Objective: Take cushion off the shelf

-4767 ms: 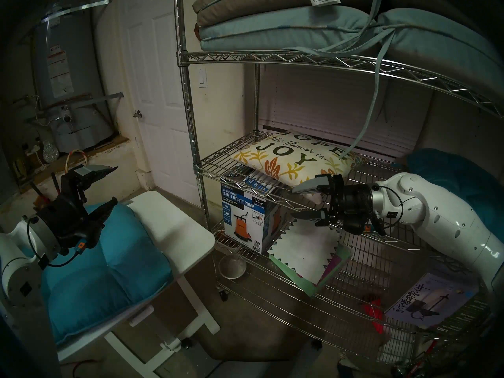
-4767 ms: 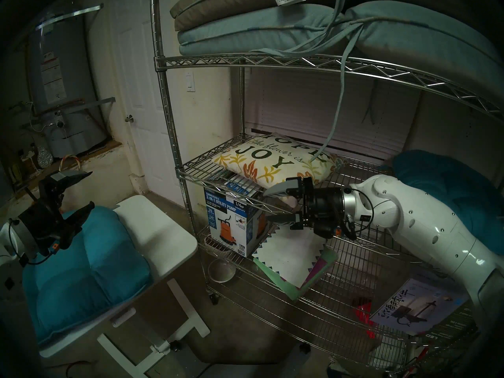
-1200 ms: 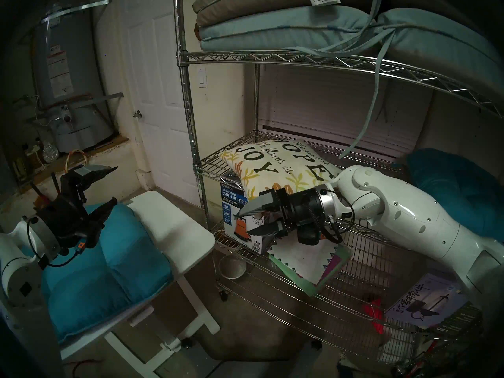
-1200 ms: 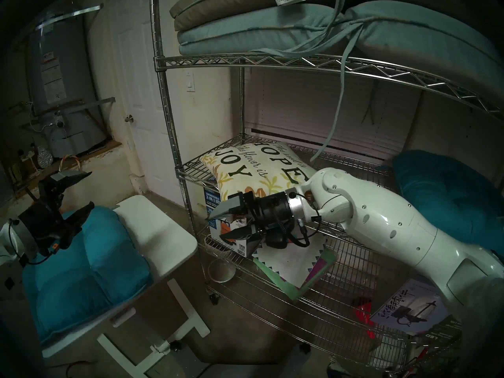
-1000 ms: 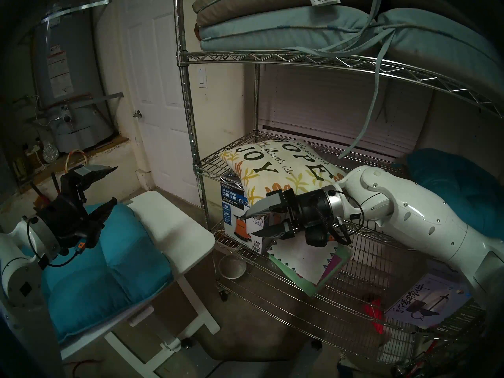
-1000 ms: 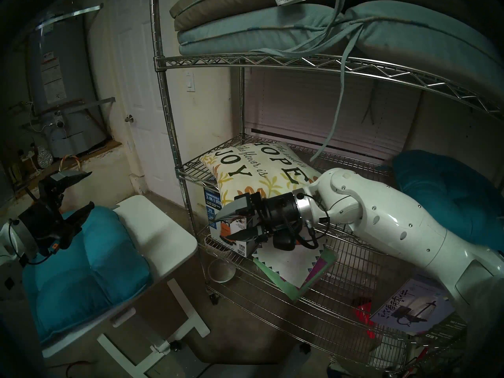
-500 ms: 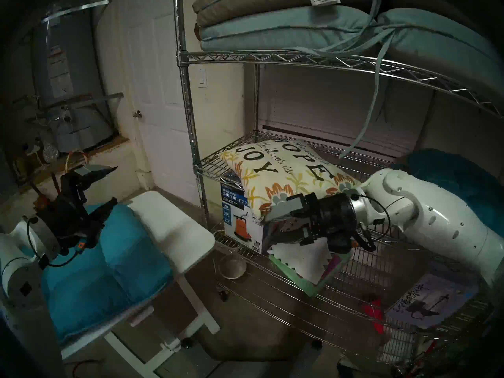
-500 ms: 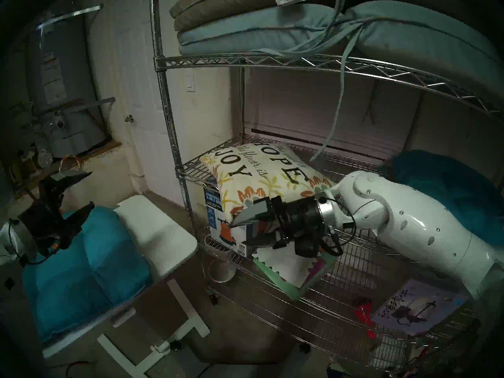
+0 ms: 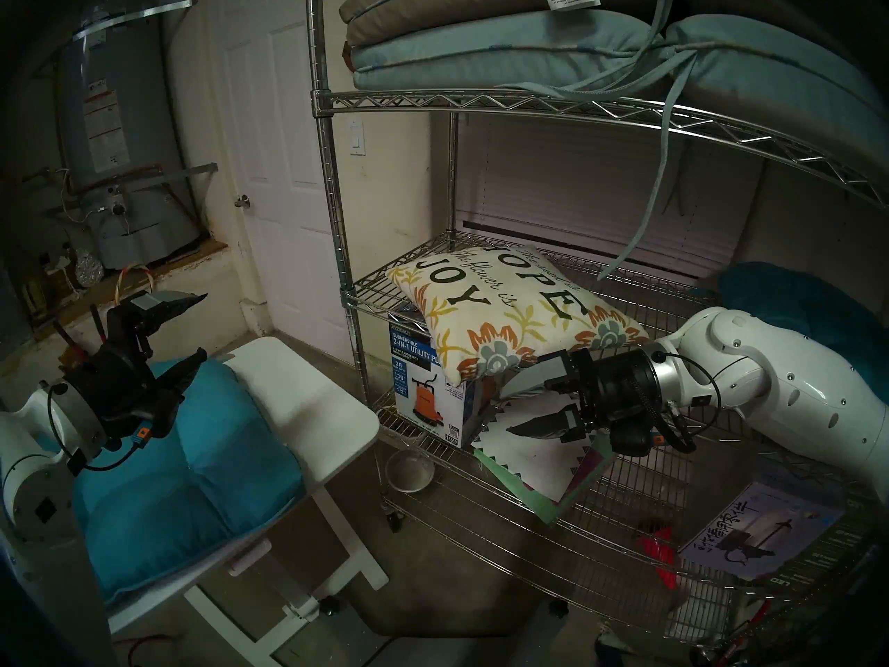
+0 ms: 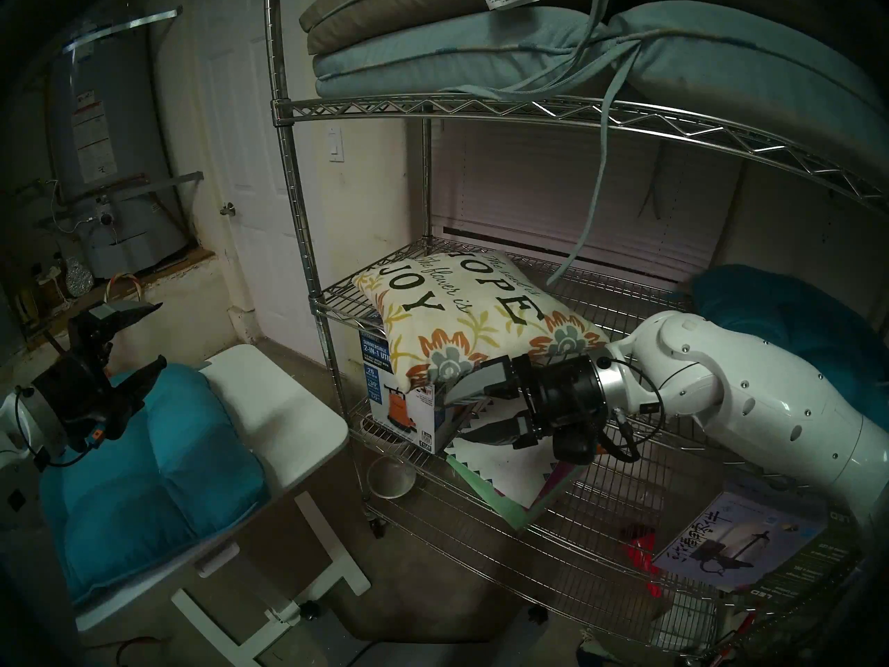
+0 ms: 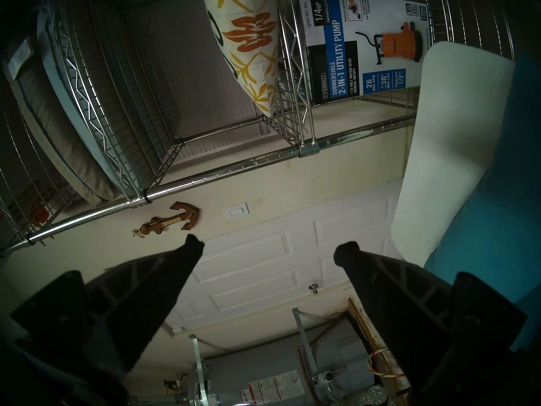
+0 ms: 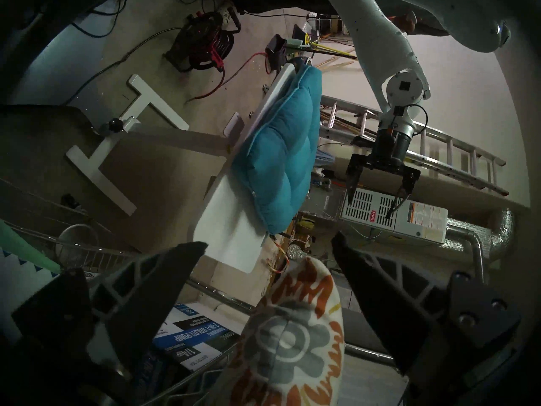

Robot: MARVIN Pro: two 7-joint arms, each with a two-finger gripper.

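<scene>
The cream cushion [image 9: 505, 310] with "HOPE" and "JOY" lies on the middle tier of the chrome wire shelf [image 9: 332, 180]. Its flowered near corner hangs over the front edge. My right gripper [image 9: 506, 412] is open just under and in front of that corner. In the right wrist view the corner [image 12: 292, 338] sits between the spread fingers [image 12: 164, 282], and I cannot tell if they touch it. My left gripper [image 9: 203, 324] is open and empty, well left of the shelf. The cushion also shows in the left wrist view [image 11: 251, 45].
A utility pump box [image 9: 423, 396] and papers [image 9: 543, 454] sit on the tier below. A teal tufted cushion [image 9: 192, 464] lies on the white table [image 9: 312, 401]. Another teal cushion [image 9: 808, 324] is at the tier's right. Pale blue pads [image 9: 481, 59] lie above, with a tie [image 9: 644, 223] hanging down.
Since 4.8 s ago the cushion slid forward and turned. Over the last second it stayed put while my right gripper, still open, drew back right from the pump box to the overhanging corner.
</scene>
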